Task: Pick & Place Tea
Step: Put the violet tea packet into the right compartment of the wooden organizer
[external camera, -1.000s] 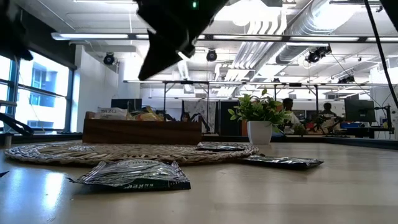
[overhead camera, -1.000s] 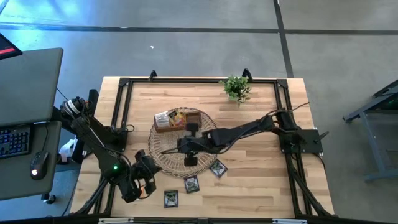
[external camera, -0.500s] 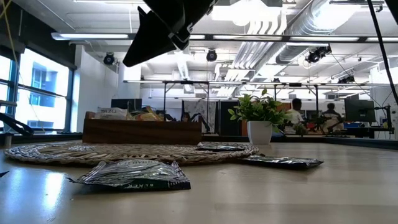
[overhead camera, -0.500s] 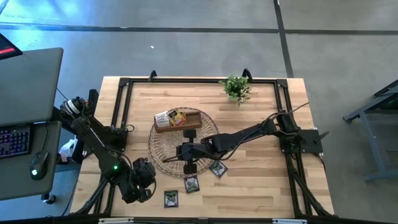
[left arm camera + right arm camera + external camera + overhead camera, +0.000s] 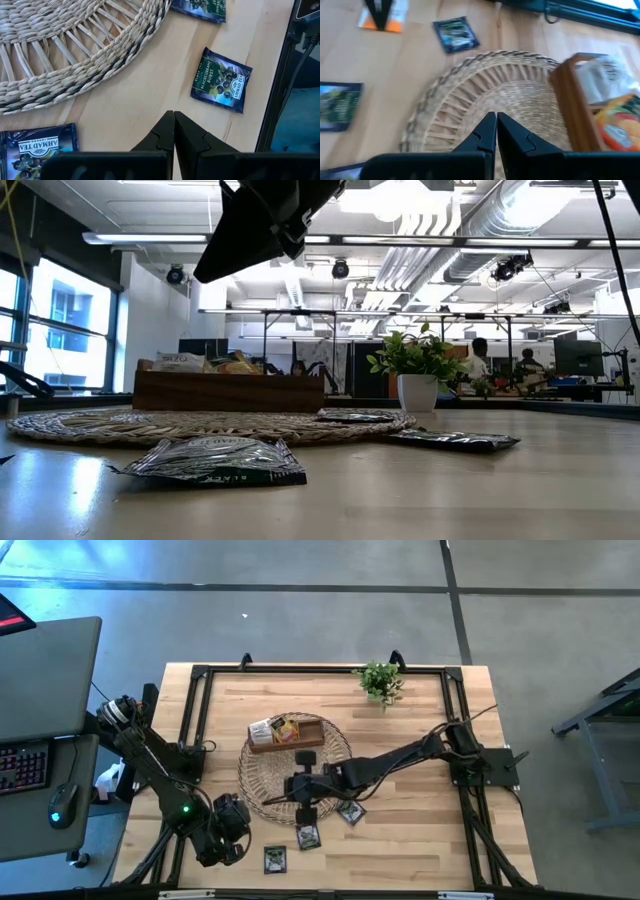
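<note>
Wooden table (image 5: pixel 420 840), frame centre: your right gripper (image 5: pixel 268 797) hovers over mat (image 5: pixel 265 772), clenched empty; left gripper (image 5: pixel 174 131) clenched too; packets (image 5: pixel 308 836) unpicked.

Overhead camera straight down, low camera level across table, both sharing woven mat (image 5: pixel 293 772)

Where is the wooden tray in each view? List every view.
High view: wooden tray on the woven mat's far edge.
Low view: tray behind the mat, left of centre.
Left wrist view: not in it.
Right wrist view: tray on the mat's edge.
Shared landmark: the mat.
</note>
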{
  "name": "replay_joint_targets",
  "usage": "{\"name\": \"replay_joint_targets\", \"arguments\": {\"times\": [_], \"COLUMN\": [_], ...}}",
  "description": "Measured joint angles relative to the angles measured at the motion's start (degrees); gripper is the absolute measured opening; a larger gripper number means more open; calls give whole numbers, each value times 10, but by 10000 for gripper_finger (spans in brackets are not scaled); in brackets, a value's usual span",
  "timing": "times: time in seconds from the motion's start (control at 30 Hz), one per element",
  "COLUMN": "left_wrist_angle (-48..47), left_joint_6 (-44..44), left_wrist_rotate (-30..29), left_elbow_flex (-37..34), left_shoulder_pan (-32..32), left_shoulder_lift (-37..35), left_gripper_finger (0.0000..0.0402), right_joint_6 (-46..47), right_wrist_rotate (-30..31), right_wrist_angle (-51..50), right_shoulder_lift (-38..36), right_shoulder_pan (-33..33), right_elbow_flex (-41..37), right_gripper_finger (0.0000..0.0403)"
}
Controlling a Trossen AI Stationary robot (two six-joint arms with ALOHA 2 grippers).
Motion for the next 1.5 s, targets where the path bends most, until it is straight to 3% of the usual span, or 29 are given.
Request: {"name": "replay_joint_targets", "arguments": {"times": [0.23,0.4,0.6,0.8,1.2,1.27,1.5], "left_wrist_angle": [0,0,-1,5,45,46,41], "left_joint_6": [0,0,0,15,96,101,136], "left_wrist_rotate": [0,1,-10,-124,-328,-322,-147], "left_elbow_flex": [0,0,0,0,0,0,0], "left_shoulder_pan": [0,0,0,0,6,21,91], "left_shoulder_lift": [0,0,0,0,0,0,0], "left_gripper_finger": [3,3,3,3,3,3,3], "right_joint_6": [46,51,64,145,251,264,216], "right_wrist_rotate": [-83,-62,-53,-62,-72,-45,26], "right_wrist_angle": [2,-4,-4,-29,-253,-293,-372], "right_shoulder_lift": [0,0,1,1,1,1,1], "right_shoulder_pan": [19,37,50,52,68,68,42], "right_elbow_flex": [0,0,0,0,0,0,0], "right_gripper_finger": [12,30,93,137,125,128,160]}}
